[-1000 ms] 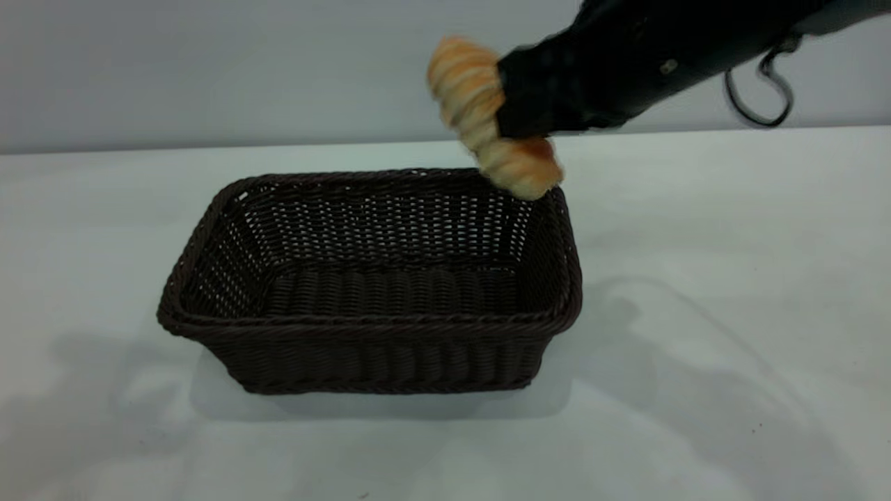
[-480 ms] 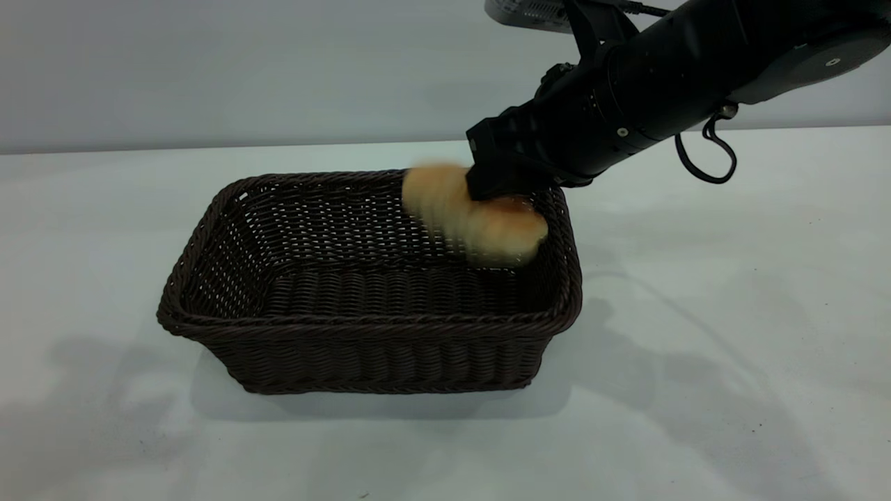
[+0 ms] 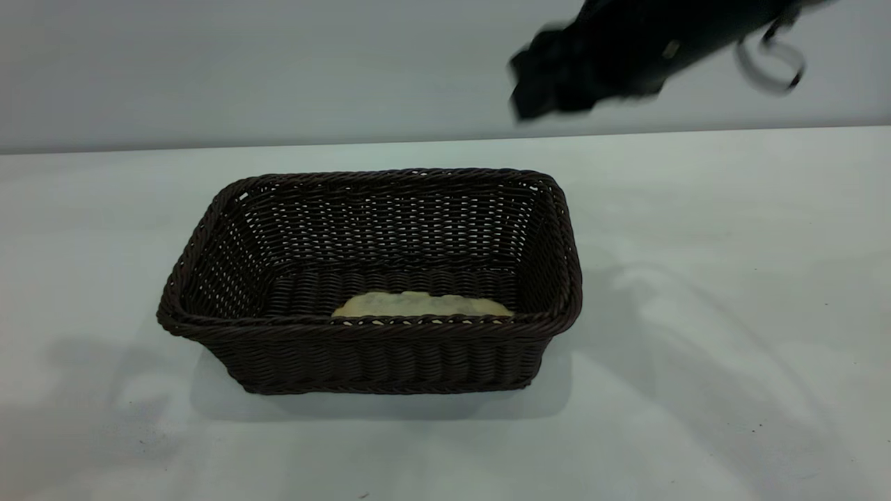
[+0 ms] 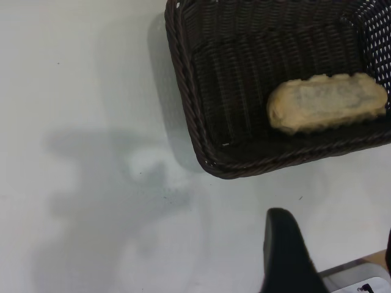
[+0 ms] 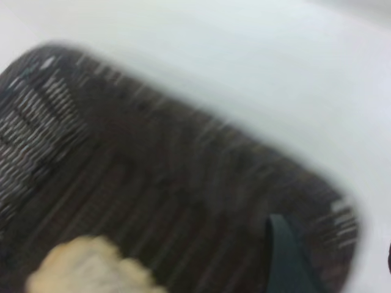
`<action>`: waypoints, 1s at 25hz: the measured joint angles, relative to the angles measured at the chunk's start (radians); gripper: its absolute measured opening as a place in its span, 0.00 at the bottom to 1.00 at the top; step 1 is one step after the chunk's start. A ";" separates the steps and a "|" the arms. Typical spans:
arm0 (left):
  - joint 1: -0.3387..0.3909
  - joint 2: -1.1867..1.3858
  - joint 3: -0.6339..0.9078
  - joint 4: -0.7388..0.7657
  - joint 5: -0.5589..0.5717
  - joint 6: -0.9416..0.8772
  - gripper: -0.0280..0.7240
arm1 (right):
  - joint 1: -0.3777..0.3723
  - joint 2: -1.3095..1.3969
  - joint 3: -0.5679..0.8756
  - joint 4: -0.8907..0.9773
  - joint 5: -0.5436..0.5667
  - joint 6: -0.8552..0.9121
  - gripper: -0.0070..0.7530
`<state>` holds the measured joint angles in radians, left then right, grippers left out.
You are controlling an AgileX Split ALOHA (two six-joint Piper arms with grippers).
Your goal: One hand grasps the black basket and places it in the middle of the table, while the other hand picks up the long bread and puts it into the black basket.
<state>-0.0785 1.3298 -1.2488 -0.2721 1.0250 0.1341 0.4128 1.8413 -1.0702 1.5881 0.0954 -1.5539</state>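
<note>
The black basket (image 3: 369, 348) stands on the table (image 3: 696, 313) near its middle. The long bread (image 3: 421, 305) lies flat on the basket floor against the near wall, pale underside up. It also shows in the left wrist view (image 4: 327, 102) and the right wrist view (image 5: 91, 271). My right gripper (image 3: 536, 90) hangs blurred high above the basket's far right corner, open and empty (image 5: 339, 262). My left gripper (image 4: 336, 256) is open and empty above the bare table beside the basket (image 4: 201, 122); it is out of the exterior view.
The table runs wide around the basket on all sides, with a few tiny dark specks (image 3: 759, 424). A grey wall (image 3: 209, 69) stands behind the table's far edge. A looping black cable (image 3: 773, 66) hangs from the right arm.
The right gripper lowered the bread into the basket, let it go, and rose up and away. The bread now lies on the basket floor. The basket has not moved.
</note>
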 joint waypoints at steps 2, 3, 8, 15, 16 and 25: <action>0.000 0.000 0.000 0.000 0.002 0.000 0.64 | -0.035 -0.026 0.001 -0.028 -0.006 0.015 0.52; 0.000 0.000 0.000 0.000 0.002 0.000 0.64 | -0.055 -0.032 0.005 -0.034 -0.004 0.020 0.52; 0.000 0.000 0.000 0.000 0.001 0.000 0.64 | -0.161 -0.033 0.061 -0.054 0.037 0.030 0.52; 0.000 0.000 0.000 0.000 -0.003 0.002 0.64 | -0.288 -0.033 0.145 -0.134 0.089 0.093 0.52; 0.000 0.000 0.000 0.000 -0.003 0.002 0.64 | -0.311 -0.033 0.151 -0.151 0.107 0.117 0.52; 0.000 -0.003 0.000 0.095 0.035 -0.014 0.64 | -0.488 -0.033 0.158 -0.722 0.390 0.681 0.50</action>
<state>-0.0785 1.3268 -1.2488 -0.1770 1.0604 0.1199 -0.0753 1.8082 -0.9117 0.8665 0.4854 -0.8726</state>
